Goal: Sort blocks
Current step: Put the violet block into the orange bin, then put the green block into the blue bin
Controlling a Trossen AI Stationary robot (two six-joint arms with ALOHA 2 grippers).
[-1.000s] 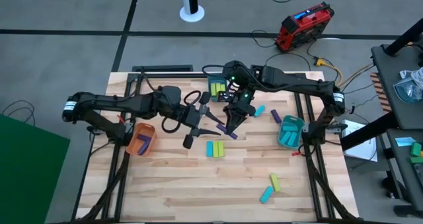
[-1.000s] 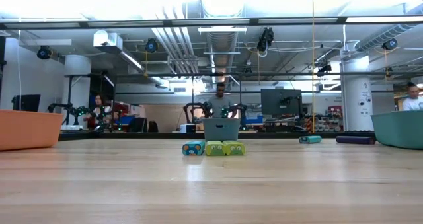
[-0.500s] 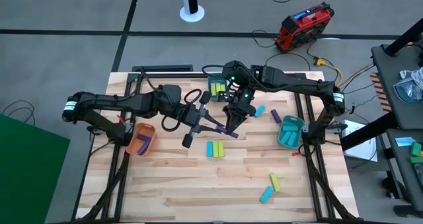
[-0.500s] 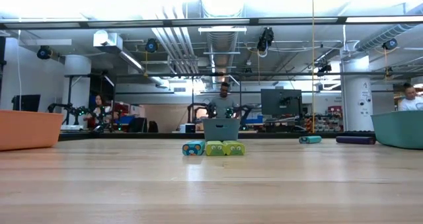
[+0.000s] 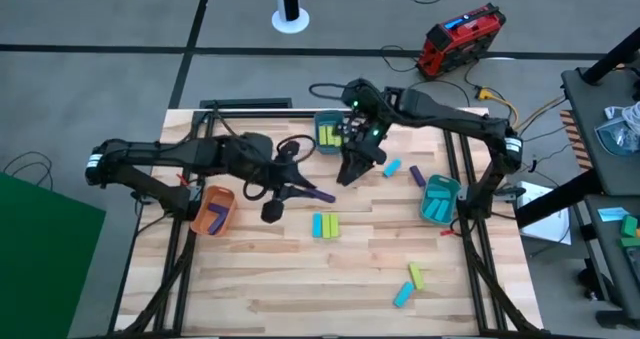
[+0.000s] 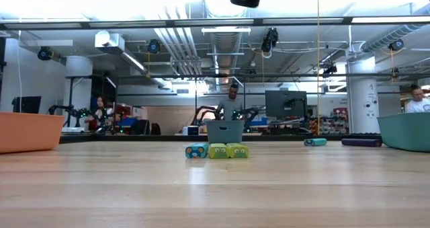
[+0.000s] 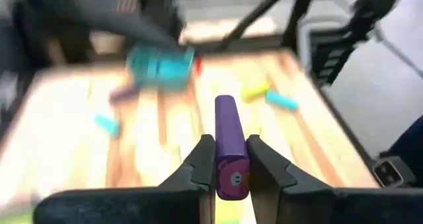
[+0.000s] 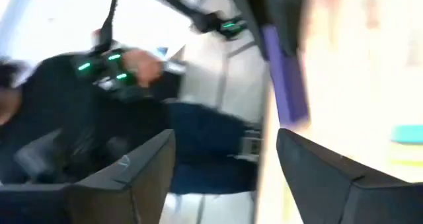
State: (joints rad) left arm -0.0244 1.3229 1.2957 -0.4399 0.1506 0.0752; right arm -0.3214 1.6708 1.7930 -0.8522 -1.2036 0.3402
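The blocks are small bars in purple, cyan and yellow-green. My left gripper point(image 5: 304, 191), above the table's middle, is shut on a purple block point(image 5: 322, 194). My right gripper point(image 5: 350, 171) hovers open just right of and beyond it; in its wrist view the fingers point(image 8: 135, 178) stand wide apart with nothing between them, and the purple block point(image 8: 284, 85) shows ahead. A cyan and two yellow-green blocks point(image 5: 325, 225) lie side by side mid-table, also in the low view point(image 6: 216, 150). More blocks lie flat at the right point(image 5: 392, 167) and near right point(image 5: 408, 284). My left gripper pinches the purple block between its two fingers point(image 7: 201, 164) at the block's near end point(image 7: 229, 174). The block lies along the fingers and sticks out ahead of them toward the table's right. It is lifted clear of the table, about level.
An orange bin point(image 5: 213, 211) with purple blocks stands at the left, a teal bin point(image 5: 438, 199) at the right, and a grey bin point(image 5: 328, 134) at the far edge. A purple block point(image 5: 417, 176) lies near the teal bin. People show in the room beyond the table.
Both grippers were together at the purple block over the table's middle. My right gripper has drawn away from it, toward the far edge. My left gripper has moved toward the table's left, carrying the purple block. A dark arm part has come into the top of the low view.
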